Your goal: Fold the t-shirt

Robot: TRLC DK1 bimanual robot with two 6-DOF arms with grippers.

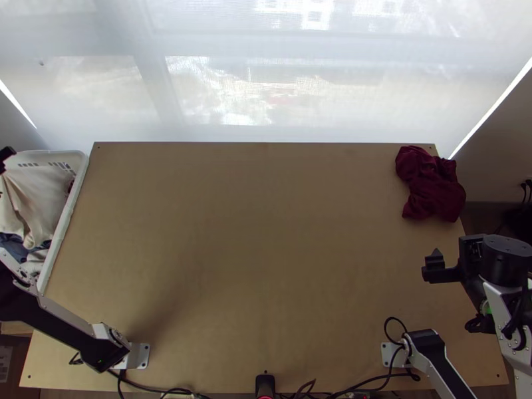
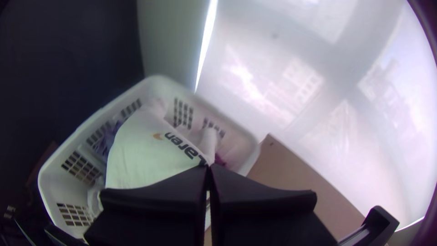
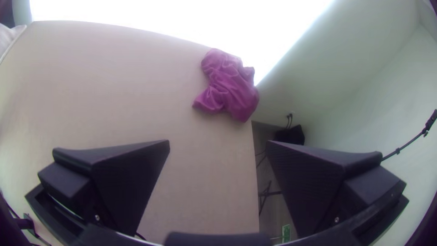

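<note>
Black, flat and wide, the two fingers of the left gripper (image 1: 6,157) meet tip to tip; they pinch fabric between them. From those tips hangs cream cloth (image 2: 145,155), apparently the t-shirt: a smooth matt panel with dark lettering and a small orange mark, its outline rounding off toward the basket floor, with soft creases running down it. It hangs loosely, not squared into any fold. Around it stands the basket (image 1: 65,211), white plastic with rounded corners and walls pierced by rows of narrow slots. Denim-blue fabric (image 1: 14,243) is crumpled beside the cream cloth, lower in the heap.

Matt black too, the right gripper (image 1: 465,256) holds its blocky, wedge-shaped fingers wide apart, with nothing between them. Beneath and beside it spreads the table (image 1: 253,233), flat light wood with a fine, even surface. Farther out ahead of the right gripper, at the table's far right corner, sits a wine-red cloth (image 1: 432,186), bunched into thick, rounded folds with a velvety look, one side reaching just past the table edge. Beyond both grippers and the table's far edge hangs a sheer white blind (image 1: 266,86), thin enough to let pale building shapes through.
</note>
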